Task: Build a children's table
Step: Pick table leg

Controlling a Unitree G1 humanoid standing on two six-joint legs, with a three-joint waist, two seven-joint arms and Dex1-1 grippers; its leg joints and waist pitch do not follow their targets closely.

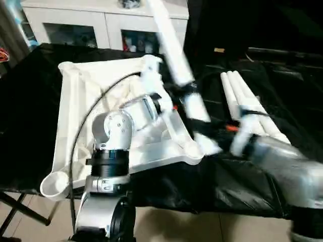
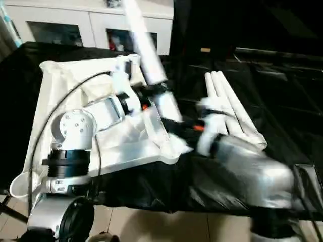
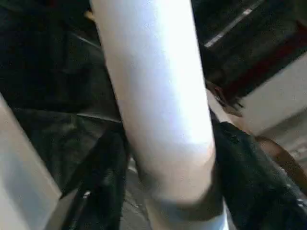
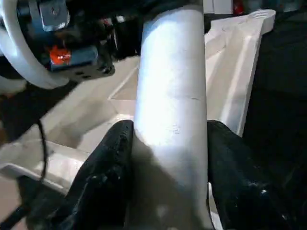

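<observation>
Black sheeting covers the big folding table [image 1: 30, 126] that takes up most of my head view, and behind it along the far wall stands a white cabinet [image 1: 101, 22] with glass doors; pale floor tiles [image 1: 166, 227] show beneath the table's near edge. On the sheet, towards my left, the white tabletop [image 1: 75, 101] of the children's table lies upside down, ribbed underside up, with one round corner socket [image 1: 54, 184] hanging at the near edge. Three spare legs [image 1: 245, 101] lie side by side on the sheet towards my right, well apart from the tabletop. A fourth leg [image 1: 174, 53] slants up and away above the tabletop's right side, its lower end down near the tabletop's near right corner. My left arm [image 1: 113, 131] reaches across the tabletop, a black cable looping over it, and my left gripper [image 3: 165, 158] has a black finger on either side of the raised leg partway up; I can't tell whether they are pressed against it. My right forearm [image 1: 282, 161] comes in low from the right, and my right gripper [image 4: 168, 158] clasps the same leg lower down, fingers [image 4: 108, 167] pressed against both sides of the tube.
</observation>
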